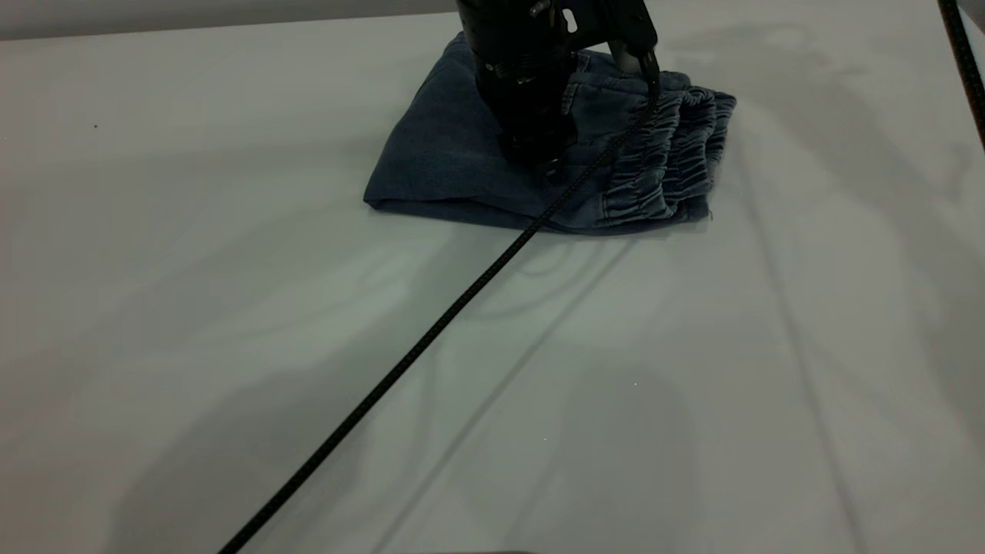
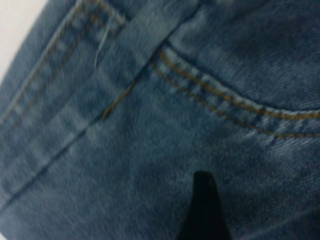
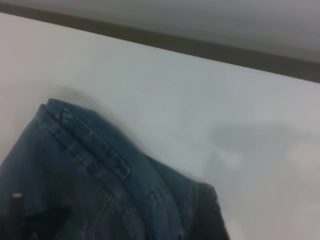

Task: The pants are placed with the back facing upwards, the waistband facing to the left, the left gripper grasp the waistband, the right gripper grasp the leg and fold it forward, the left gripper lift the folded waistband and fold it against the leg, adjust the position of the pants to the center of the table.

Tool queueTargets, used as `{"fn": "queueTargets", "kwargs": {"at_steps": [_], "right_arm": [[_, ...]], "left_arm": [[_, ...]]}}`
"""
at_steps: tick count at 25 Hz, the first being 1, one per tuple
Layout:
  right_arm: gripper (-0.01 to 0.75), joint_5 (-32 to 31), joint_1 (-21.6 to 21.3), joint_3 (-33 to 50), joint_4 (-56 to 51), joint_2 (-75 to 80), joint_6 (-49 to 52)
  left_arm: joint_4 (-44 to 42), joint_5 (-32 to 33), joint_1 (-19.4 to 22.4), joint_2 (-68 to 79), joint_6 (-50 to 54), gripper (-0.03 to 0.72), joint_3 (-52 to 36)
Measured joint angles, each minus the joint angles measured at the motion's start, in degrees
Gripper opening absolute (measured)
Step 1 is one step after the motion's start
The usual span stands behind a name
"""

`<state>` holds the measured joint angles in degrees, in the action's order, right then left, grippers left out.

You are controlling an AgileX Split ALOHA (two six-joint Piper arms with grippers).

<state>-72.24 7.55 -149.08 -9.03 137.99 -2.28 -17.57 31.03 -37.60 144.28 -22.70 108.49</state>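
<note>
The pants (image 1: 439, 154) lie folded into a compact blue denim bundle at the far middle of the table (image 1: 585, 400). Their ruched waistband (image 1: 669, 154) is stacked in layers on the bundle's right side. My left gripper (image 1: 542, 158) comes straight down onto the top of the bundle; in its wrist view the left gripper (image 2: 205, 215) shows as a dark tip against denim with orange pocket stitching (image 2: 235, 102). The right gripper (image 3: 207, 220) hovers beside a seamed corner of the pants (image 3: 85, 170), apart from the cloth. The leg is hidden inside the fold.
A black braided cable (image 1: 431, 331) runs diagonally from the near left up across the pants to the left arm. Another cable (image 1: 962, 61) crosses the far right corner. The table's back edge (image 3: 200, 47) lies just beyond the pants.
</note>
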Motion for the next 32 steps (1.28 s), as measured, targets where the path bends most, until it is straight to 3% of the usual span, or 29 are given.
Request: {"fn": "queueTargets", "kwargs": {"at_steps": [12, 17, 23, 28, 32], "right_arm": [[0.431, 0.0, 0.0, 0.0, 0.0, 0.0, 0.0], [0.431, 0.0, 0.0, 0.0, 0.1, -0.5, -0.3], [0.431, -0.1, 0.0, 0.1, 0.2, -5.3, -0.4], [0.431, -0.1, 0.0, 3.7, 0.3, -12.4, -0.4], [0.431, -0.1, 0.0, 9.8, 0.4, -17.8, -0.4]], "left_arm": [[4.6, 19.4, 0.0, -0.5, 23.9, 0.51, 1.2], [5.1, 25.0, 0.0, 0.3, 24.1, 0.51, 4.9], [5.4, 36.1, 0.0, 0.8, 22.7, 0.51, 18.3], [5.4, 36.1, 0.0, 0.1, 19.9, 0.51, 28.6], [5.4, 36.1, 0.0, -2.5, 19.5, 0.51, 30.2]]}}
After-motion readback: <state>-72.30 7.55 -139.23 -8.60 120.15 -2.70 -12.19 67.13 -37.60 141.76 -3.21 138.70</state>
